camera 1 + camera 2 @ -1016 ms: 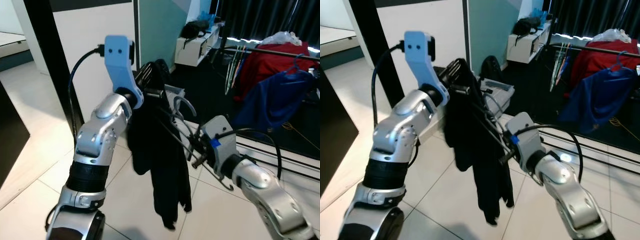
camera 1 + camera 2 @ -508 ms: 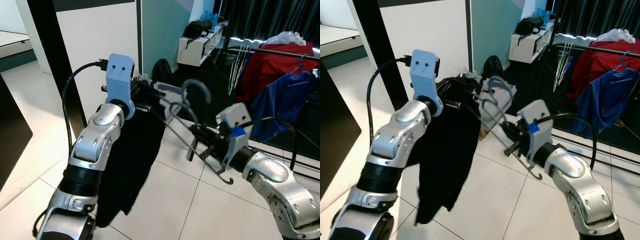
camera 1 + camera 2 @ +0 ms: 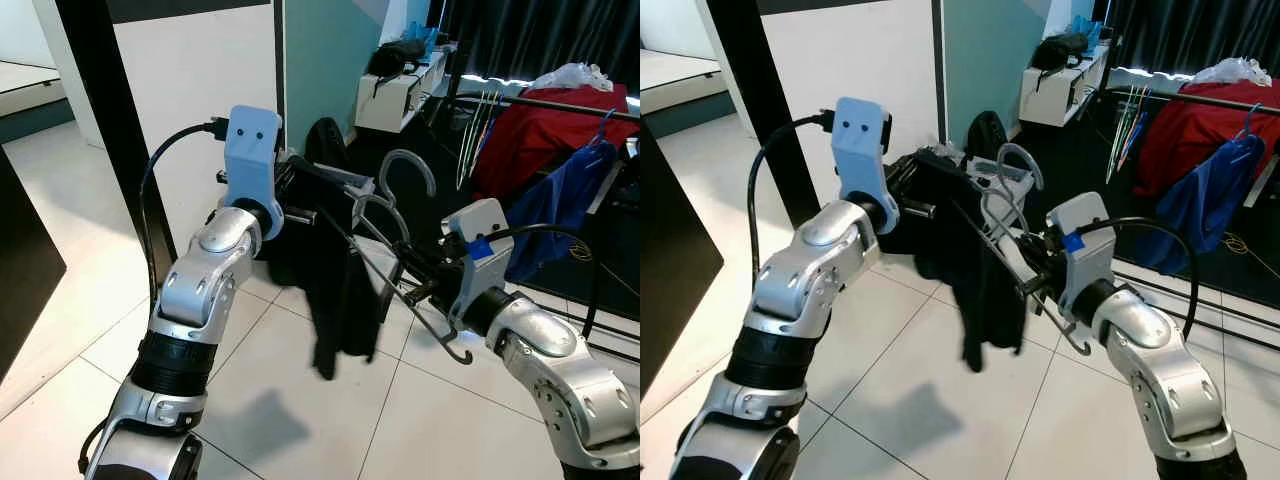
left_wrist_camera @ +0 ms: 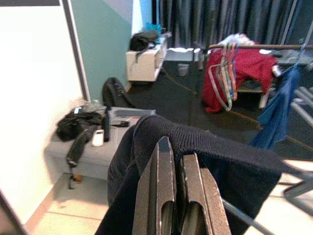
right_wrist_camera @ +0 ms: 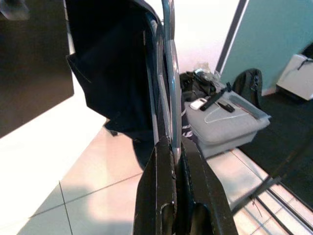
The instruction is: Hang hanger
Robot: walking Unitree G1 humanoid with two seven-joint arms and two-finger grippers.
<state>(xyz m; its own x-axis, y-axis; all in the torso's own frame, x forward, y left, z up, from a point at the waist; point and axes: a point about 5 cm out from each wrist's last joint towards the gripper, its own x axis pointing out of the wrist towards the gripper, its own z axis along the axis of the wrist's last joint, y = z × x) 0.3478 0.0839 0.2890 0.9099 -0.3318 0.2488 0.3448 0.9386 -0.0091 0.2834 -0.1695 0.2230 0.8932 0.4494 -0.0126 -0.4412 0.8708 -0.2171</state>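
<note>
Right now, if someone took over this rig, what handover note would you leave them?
Left gripper: shut on the black garment, held up at chest height.
Right gripper: shut on the grey hanger, its hook pointing up.
Done: garment and hanger are gripped and lifted together.
Left: carry them to the clothes rail ahead on the right, beside the blue garment, and hook the hanger on.
</note>
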